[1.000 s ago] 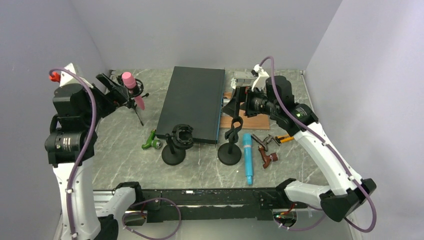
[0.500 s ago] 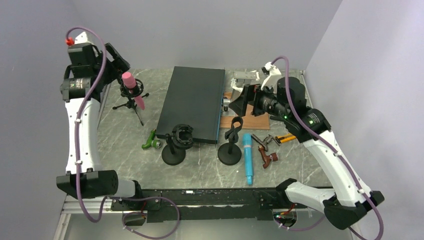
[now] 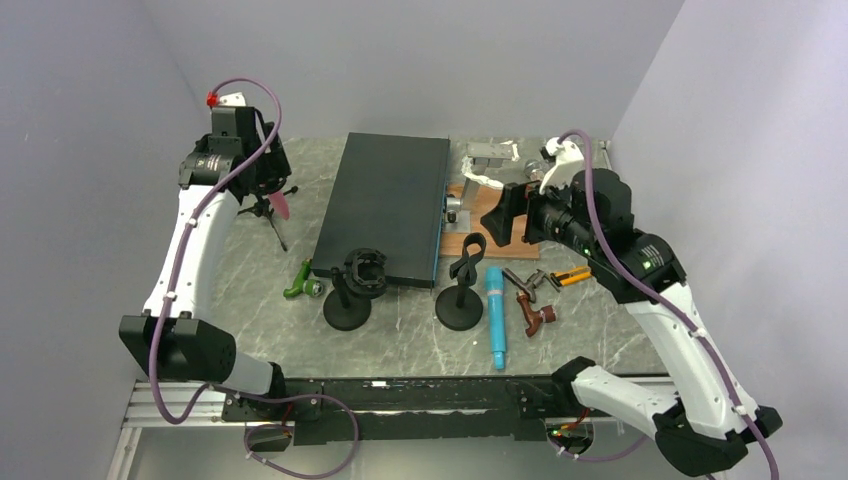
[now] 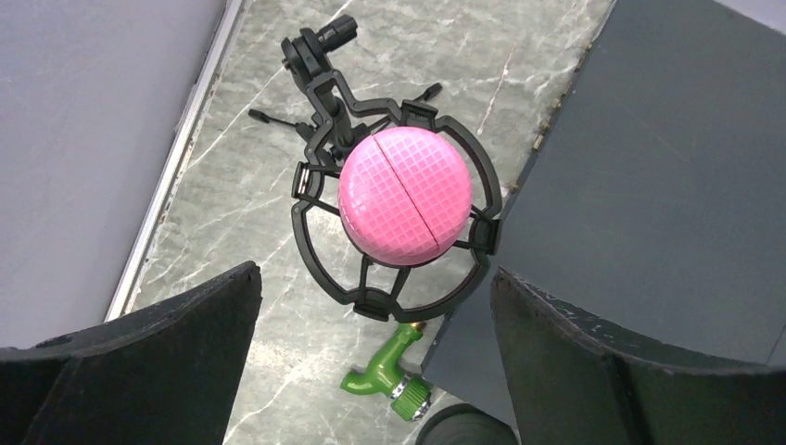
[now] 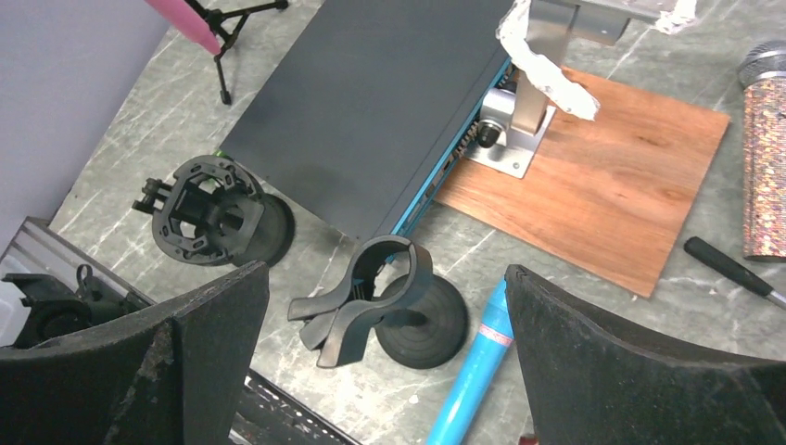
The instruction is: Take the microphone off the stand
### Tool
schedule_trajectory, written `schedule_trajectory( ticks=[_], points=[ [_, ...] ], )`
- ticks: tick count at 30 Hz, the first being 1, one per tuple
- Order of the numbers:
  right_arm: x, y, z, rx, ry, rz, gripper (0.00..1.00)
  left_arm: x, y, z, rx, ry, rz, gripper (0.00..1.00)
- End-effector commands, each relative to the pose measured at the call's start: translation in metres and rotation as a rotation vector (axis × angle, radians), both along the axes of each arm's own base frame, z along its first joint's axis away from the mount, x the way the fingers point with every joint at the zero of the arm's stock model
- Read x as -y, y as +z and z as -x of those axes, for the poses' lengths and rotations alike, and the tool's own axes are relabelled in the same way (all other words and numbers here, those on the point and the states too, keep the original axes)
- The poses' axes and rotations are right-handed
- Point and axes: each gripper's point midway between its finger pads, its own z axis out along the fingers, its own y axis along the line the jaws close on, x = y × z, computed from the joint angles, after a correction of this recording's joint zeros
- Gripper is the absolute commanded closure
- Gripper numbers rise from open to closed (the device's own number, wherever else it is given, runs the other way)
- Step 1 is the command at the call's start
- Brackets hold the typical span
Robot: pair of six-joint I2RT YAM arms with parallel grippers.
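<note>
**Status: removal not yet begun.**

The pink microphone (image 4: 401,195) is seated head-up in the ring of its shock mount (image 4: 303,218). It is the only microphone in view that sits in a stand, so it is taken to be the task's object. The mount is carried on a small tripod stand (image 3: 263,207) at the upper left of the overhead view, just left of the dark case (image 3: 385,200). In the left wrist view the pink head fills the centre of the ring, slightly above mid-frame.

**Left gripper** (image 4: 375,272): released, jaws spread wide, with one finger at each lower corner of its own view. It hangs above the microphone head and touches neither head nor mount.

**Right gripper** (image 5: 385,271): likewise released, holding nothing. It hovers right of centre in the overhead view, above an empty clip stand (image 5: 380,301) and a blue microphone (image 5: 477,371) lying loose on the table (image 3: 400,335).

**Work remaining (judged): all of it.**
1. Lower the left gripper around the head or body.
2. Close on it.
3. Draw the microphone up out of the ring along its own axis.

The tripod looks light and nothing holds it down. It may lift or tip with the microphone unless it is braced.
</note>
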Motion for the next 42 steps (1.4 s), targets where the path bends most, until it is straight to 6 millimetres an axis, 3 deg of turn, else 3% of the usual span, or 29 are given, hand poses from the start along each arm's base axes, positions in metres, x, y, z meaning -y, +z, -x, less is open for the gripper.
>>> schedule_trajectory(
  ticks=[1,7,14,18,21,25,28,36,42],
  points=[
    [0.016,0.014,0.012,0.065,-0.025,0.012,0.0,-0.005,0.012,-0.002,0.066,-0.003,0.001,0.05],
    [0.011,0.016,0.014,0.057,0.004,0.009,0.0,0.003,0.011,-0.026,0.083,-0.01,0.056,0.09],
    [0.014,0.014,0.017,0.047,-0.024,-0.028,0.0,0.0,0.017,-0.035,0.083,-0.022,0.022,0.2],
    [0.014,0.011,0.02,0.027,-0.032,-0.048,0.0,0.001,0.011,-0.037,0.066,-0.032,0.02,0.34],
    [0.015,0.012,0.022,0.021,-0.038,-0.049,0.0,-0.001,0.015,-0.036,0.072,-0.024,0.016,0.63],
    [0.017,0.016,0.023,0.022,-0.05,-0.055,0.0,-0.005,0.034,-0.034,0.085,-0.006,-0.007,0.88],
    [0.017,0.018,0.025,0.021,-0.053,-0.069,0.0,-0.009,0.048,-0.031,0.08,0.013,-0.025,0.97],
    [0.015,0.02,0.032,0.002,-0.03,-0.088,0.0,-0.013,0.106,-0.018,0.219,0.041,-0.025,1.0],
    [0.013,0.015,0.036,-0.014,-0.019,-0.093,0.0,-0.013,0.176,0.008,0.388,0.045,-0.024,1.0]
  ],
)
